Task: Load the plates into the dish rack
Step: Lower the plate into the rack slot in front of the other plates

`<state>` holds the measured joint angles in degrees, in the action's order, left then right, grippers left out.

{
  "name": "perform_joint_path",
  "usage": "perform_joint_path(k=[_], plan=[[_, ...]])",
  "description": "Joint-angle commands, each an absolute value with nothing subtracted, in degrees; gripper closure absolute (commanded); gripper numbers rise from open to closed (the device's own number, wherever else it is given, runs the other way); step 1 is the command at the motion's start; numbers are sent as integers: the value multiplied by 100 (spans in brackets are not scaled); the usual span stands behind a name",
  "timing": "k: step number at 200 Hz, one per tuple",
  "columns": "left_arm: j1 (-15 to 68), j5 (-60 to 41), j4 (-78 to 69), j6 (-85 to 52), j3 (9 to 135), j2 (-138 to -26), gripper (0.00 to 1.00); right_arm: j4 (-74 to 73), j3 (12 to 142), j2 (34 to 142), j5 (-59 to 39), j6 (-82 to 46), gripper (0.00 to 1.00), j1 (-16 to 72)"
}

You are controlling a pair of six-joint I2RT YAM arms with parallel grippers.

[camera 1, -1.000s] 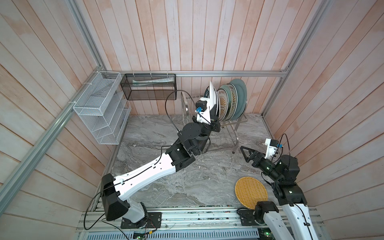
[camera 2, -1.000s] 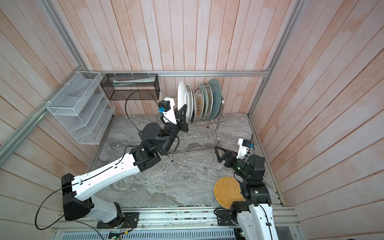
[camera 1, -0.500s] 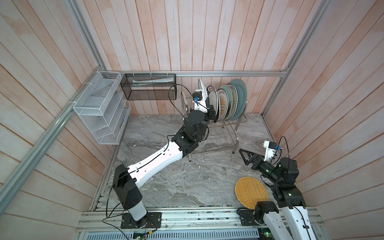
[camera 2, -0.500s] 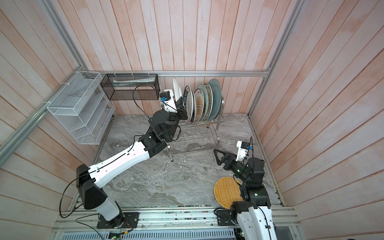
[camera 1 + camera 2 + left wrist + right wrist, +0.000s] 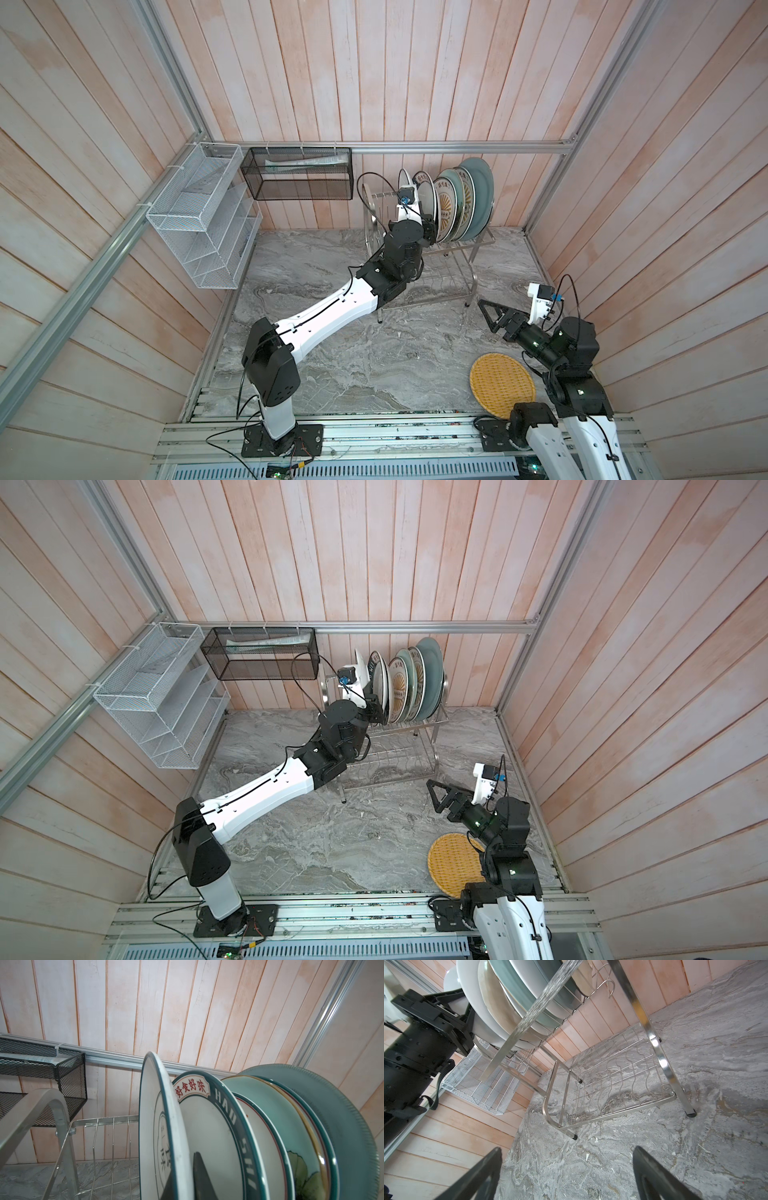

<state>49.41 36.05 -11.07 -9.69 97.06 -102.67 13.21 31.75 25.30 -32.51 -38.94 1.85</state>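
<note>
Marble tabletop [image 5: 374, 365] | left gripper [image 5: 184, 1176] pinching white lettered plate [image 5: 160, 1130]; advise lowering upright into steel wire rack [image 5: 661, 1057] below fingers [image 5: 197, 1174] | right gripper [image 5: 566, 1151] gaping, empty

The two-tier wire dish rack [image 5: 661, 1059] was bright polished steel, its flat frame strips faintly brushed. The white round plate with a teal rim [image 5: 175, 1136] and the ribbed grey-blue round plate [image 5: 342, 1126] were glazed ceramic, smooth and glossy. The yellow round woven plate [image 5: 502, 384] looked matt and basket-textured. The grey marble-patterned table [image 5: 374, 353] had a smooth, low sheen. The whitewashed plank walls [image 5: 374, 83] were matt, grainy wood. The white mesh tiered organiser [image 5: 199, 216] and black mesh box basket [image 5: 299, 183] were coated metal. The fingers [image 5: 660, 1178] were matt black plastic.
</note>
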Motion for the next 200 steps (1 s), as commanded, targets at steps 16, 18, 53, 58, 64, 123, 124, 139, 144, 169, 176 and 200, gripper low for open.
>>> perform_joint_path(k=[16, 18, 53, 58, 64, 123, 124, 139, 144, 169, 176, 200], plan=[[4882, 3853, -1169, -945, 9911, -10363, 100, 1381, 3120, 2458, -3335, -3806, 2, 220], [4886, 3857, -1173, -937, 9902, -10369, 100, 1382, 3116, 2456, -3334, -3806, 2, 226], [4879, 3869, -1152, -863, 9892, -10431, 100, 1412, 3123, 2439, -3337, -3806, 2, 223], [4886, 3876, -1151, -845, 9897, -10435, 100, 1427, 3129, 2442, -3325, -3806, 2, 222], [4882, 3873, -1151, -836, 9884, -10441, 100, 1430, 3135, 2442, -3314, -3806, 2, 225], [4913, 3936, -1217, -483, 9921, -10480, 100, 1534, 3204, 2416, -3262, -3796, 2, 216], [4917, 3946, -1215, -483, 9926, -10478, 100, 1532, 3202, 2412, -3261, -3801, 2, 218], [4980, 4113, -1297, -117, 9984, -10540, 100, 1534, 3192, 2397, -3263, -3827, 2, 220], [5006, 4151, -1337, -36, 9984, -10542, 100, 1534, 3188, 2386, -3267, -3838, 2, 224], [5019, 4107, -1377, -110, 9915, -10536, 100, 1571, 3191, 2361, -3269, -3850, 2, 227], [5015, 4118, -1383, -101, 9904, -10541, 100, 1590, 3199, 2358, -3273, -3850, 2, 222], [5018, 4121, -1385, -96, 9862, -10560, 95, 1664, 3247, 2331, -3246, -3841, 2, 223]])
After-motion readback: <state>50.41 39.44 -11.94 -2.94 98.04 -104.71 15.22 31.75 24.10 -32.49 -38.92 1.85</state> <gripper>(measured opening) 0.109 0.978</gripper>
